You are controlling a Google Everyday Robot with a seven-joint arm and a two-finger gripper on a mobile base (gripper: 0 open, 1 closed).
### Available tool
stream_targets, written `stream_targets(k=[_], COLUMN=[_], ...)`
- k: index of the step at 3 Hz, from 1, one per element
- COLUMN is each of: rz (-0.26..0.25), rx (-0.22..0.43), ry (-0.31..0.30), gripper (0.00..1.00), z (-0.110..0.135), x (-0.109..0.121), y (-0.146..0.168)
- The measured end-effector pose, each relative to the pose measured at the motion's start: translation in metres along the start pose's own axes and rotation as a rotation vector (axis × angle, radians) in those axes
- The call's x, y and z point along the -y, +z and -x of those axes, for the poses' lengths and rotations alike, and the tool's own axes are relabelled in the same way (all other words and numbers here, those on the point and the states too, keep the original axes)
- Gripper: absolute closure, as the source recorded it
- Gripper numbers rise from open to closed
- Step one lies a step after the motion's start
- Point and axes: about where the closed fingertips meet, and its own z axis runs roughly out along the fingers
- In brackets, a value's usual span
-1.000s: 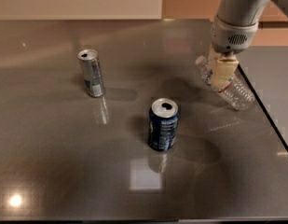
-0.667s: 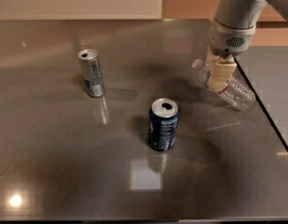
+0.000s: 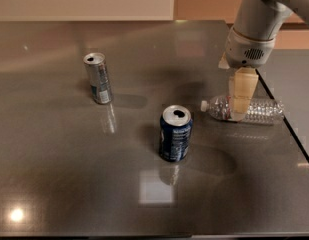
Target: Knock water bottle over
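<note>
The water bottle [image 3: 264, 110] is clear ribbed plastic and lies on its side at the right of the dark table, near the table's right edge. Its white cap [image 3: 204, 105] points left. My gripper [image 3: 240, 113] hangs from the white arm directly in front of the bottle's middle. It hides part of the bottle and looks to be at or just above it. Whether it touches the bottle I cannot tell.
A dark blue soda can [image 3: 175, 133] stands upright left of the bottle's cap. A slim silver can [image 3: 98, 78] stands upright further left. The table's right edge [image 3: 289, 129] runs just past the bottle's base.
The bottle was leaning tilted at the gripper; now it lies flat on its side with the cap to the left. The cans have not moved.
</note>
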Motion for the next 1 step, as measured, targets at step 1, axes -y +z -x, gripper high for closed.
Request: stream_targets(k=[1], rz=[0.000], rx=[0.000], ry=[0.000], gripper=[0.00], z=[0.0000], x=[0.0000], y=[0.0000])
